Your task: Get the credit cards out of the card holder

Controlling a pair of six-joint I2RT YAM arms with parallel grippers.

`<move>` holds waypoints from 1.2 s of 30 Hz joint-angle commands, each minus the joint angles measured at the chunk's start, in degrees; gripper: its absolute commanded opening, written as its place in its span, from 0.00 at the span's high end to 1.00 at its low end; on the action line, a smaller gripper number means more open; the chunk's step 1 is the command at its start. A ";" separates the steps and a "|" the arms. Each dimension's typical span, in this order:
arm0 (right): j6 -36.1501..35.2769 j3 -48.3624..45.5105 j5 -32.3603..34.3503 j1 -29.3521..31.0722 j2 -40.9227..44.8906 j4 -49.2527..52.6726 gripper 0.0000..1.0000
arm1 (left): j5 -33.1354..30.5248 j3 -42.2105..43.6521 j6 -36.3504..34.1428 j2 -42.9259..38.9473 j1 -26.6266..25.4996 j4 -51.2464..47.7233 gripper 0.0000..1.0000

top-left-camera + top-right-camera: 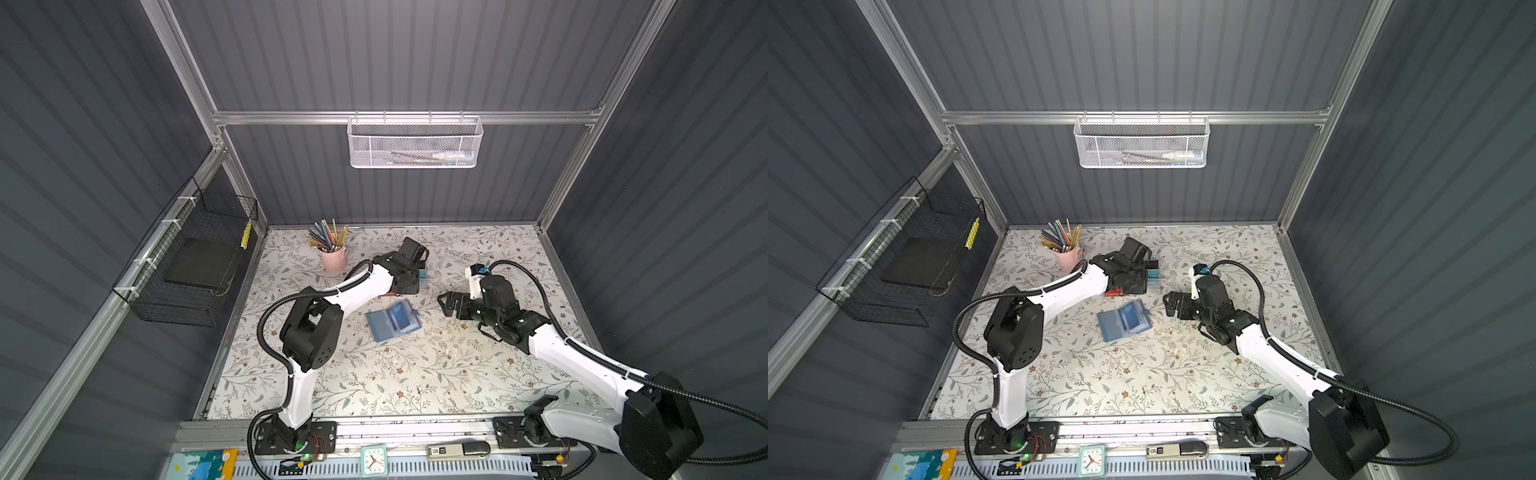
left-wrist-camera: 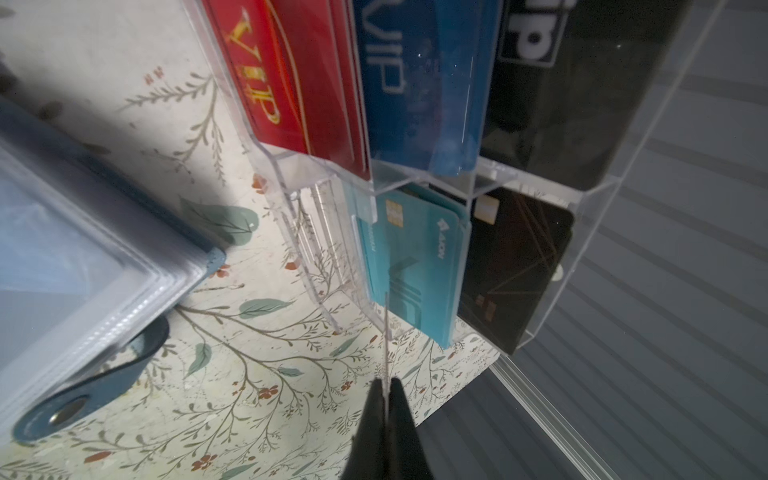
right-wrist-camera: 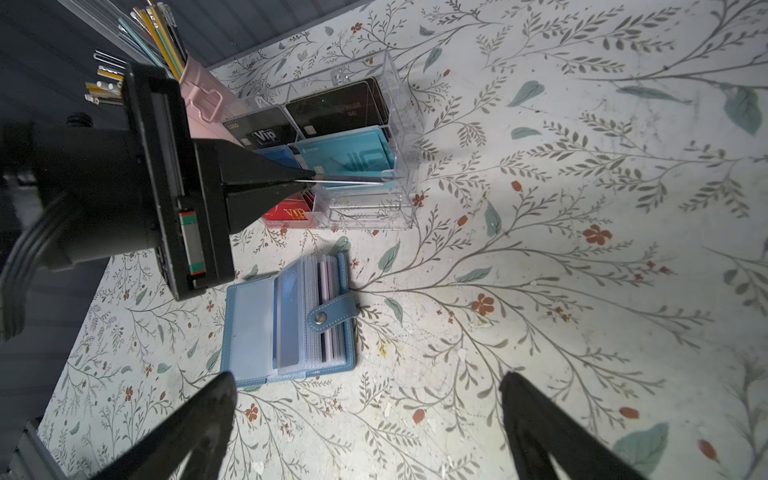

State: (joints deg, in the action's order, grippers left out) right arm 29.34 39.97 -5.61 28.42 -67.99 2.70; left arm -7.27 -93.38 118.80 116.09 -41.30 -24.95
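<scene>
Grey slatted walls, floral tabletop; left jaws pinch thin card edge-on, right jaws wide apart.

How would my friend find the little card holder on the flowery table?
Look at the middle of the flowery table. The card holder lies open and flat there, on the near side of the clear rack of cards. Unlike the rack, it is a blue-grey booklet with see-through sleeves and a snap tab.
</scene>
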 commanded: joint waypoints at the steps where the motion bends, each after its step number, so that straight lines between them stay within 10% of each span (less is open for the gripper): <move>1: 0.42 -0.64 -1.42 -0.35 0.01 -1.28 0.01 | -1.87 0.75 4.26 0.18 -0.43 0.47 1.00; 36: 0.80 -3.16 -1.69 -0.86 1.72 -2.85 0.01 | -1.64 3.91 6.84 1.39 0.34 0.49 1.00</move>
State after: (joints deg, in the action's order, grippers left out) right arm 29.80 37.58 -7.18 27.77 -67.11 0.43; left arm -8.40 -88.64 118.83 116.31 -41.17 -22.70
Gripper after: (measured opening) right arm 0.989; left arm 0.048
